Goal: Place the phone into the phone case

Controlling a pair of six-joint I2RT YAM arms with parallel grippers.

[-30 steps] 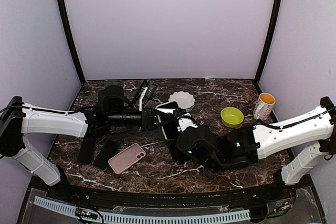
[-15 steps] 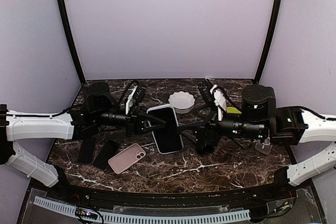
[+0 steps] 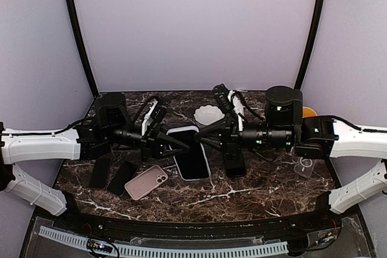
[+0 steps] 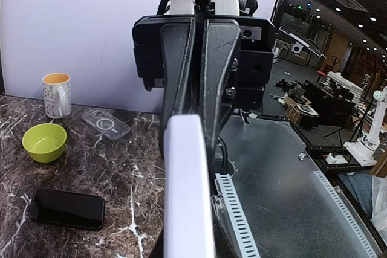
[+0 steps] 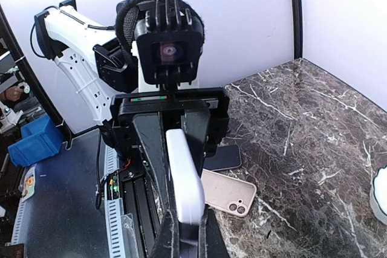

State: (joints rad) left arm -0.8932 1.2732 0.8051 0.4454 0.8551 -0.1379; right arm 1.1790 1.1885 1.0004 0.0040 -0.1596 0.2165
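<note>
So right now the phone (image 3: 192,156) is hanging in the air over the middle of the table (image 3: 254,191), pinched by the left gripper only. The left gripper (image 3: 174,143) is clamped tight on its 9 o'clock edge and the right gripper (image 3: 207,141) is just shut beside the 3 o'clock edge. Both wrist cams just show the phone's white rim end-on with the other arm's fingers at the far side.

Honestly this is the sketchy part. One thin edge pinch on a slick slab: if the arm pulls or twists even a bit differently, it could pop out of the grip. If that gripper lets go early, I'd expect the phone to drop and smack the marble.

There are two candidates for the case and I can't tell which is meant. A pink case (image 3: 146,182) lies at 7 o'clock from the phone, and a clear case (image 3: 305,166) sits well off at 4 o'clock.

Room is tight. A black phone (image 3: 234,162) lies right under the right gripper, so dropping straight down there looks like a collision. There are two more dark phones (image 3: 100,173) at 8 o'clock by the pink case and a dish (image 3: 209,113) at 12. The best bare marble is toward 5 to 6 o'clock, but that runs out at the near edge.
</note>
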